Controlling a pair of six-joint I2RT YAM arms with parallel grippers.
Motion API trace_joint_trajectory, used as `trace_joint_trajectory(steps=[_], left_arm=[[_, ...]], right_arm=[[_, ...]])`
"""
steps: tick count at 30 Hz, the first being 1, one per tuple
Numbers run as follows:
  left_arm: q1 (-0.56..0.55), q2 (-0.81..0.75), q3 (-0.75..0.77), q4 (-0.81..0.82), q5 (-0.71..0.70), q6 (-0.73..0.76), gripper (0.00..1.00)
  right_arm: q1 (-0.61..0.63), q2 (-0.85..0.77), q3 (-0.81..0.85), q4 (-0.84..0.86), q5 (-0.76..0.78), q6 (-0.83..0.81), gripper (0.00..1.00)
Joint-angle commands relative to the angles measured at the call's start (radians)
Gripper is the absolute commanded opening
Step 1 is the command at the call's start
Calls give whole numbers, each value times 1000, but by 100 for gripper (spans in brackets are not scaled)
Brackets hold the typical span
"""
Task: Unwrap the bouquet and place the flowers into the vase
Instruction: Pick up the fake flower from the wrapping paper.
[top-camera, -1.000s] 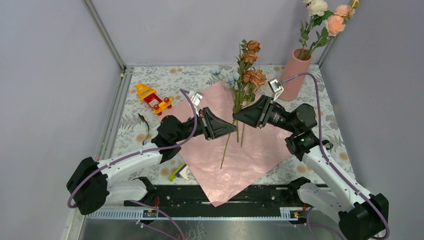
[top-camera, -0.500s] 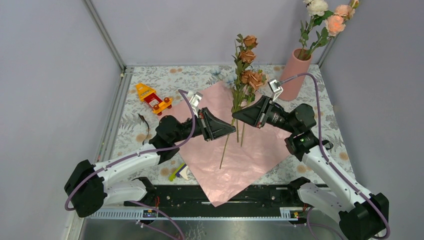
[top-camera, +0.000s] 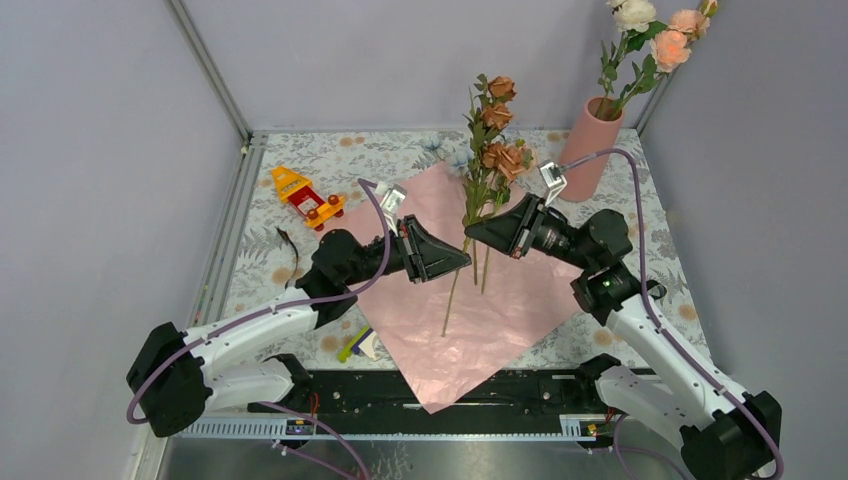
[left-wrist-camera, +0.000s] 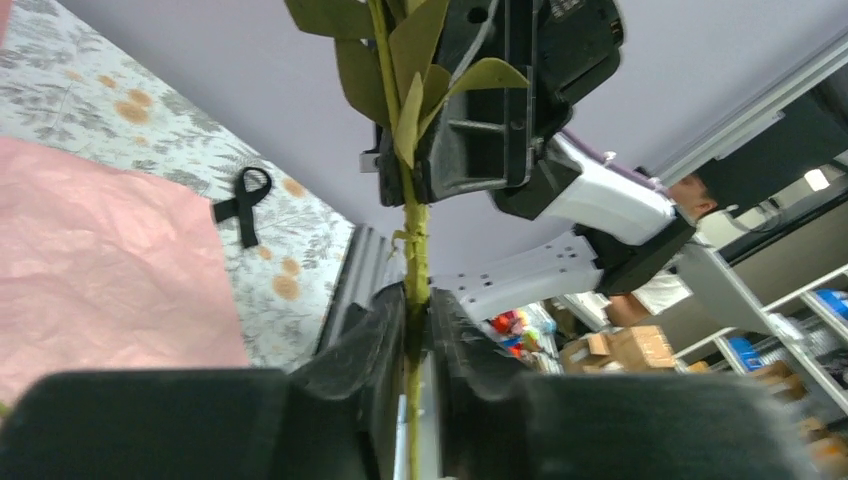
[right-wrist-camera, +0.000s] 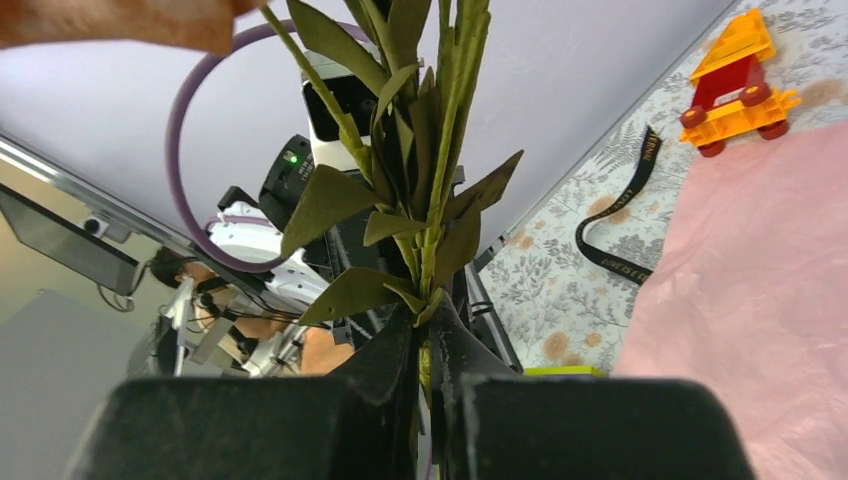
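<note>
Now, against a second ago, little differs on the left: the yellow-and-red toy truck (top-camera: 305, 195) and the black ribbon (top-camera: 289, 255) lie where they did on the floral tablecloth (top-camera: 640, 200). The left gripper (top-camera: 465, 262) is opening around one thin green stem (left-wrist-camera: 415, 250), held above the spread pink paper (top-camera: 500, 300). The bunch of rust-brown flowers (top-camera: 497, 155) stands a little straighter than before, its top bloom shifted slightly left. The right gripper (top-camera: 468, 230), whose jaws stood apart a second ago, has pinched together on the stems just below a cluster of olive leaves (right-wrist-camera: 420, 180), a touch higher than the left one. The held flowers are brown, papery blooms on leafy stalks whose lower ends hang free over the paper. At far right stands the salmon-pink vase (top-camera: 592, 145), upright near the table's back corner, with peach and cream blooms (top-camera: 655, 40) already in it. The ribbon carries pale lettering, too small to read.
</note>
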Motion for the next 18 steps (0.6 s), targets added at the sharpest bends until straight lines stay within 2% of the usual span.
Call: trace_joint_trajectory(steps=[1,3,4,7,9,12,18], left_arm=[[-5,-37,53,-79,-29,64,28],[-5,-48,68,-147,-46,102,55],[-5,-57,76,-183,-61,127,64],[-1,-92,118,-331,-111,223,80],[10,-119,154,-448,-134,286,88],[63,-156,205,-620,-133,365,92],[326,-216,286,-941,-56,486,96]], right_arm=[[12,-61,33,-52,45,-102,0],[12,-84,41,-107,66,-142,0],[12,-95,51,-140,81,-165,0],[12,-139,83,-273,142,-260,0],[11,-170,116,-384,204,-344,0],[11,-207,180,-552,302,-480,0],[11,-181,352,-826,610,-700,0]])
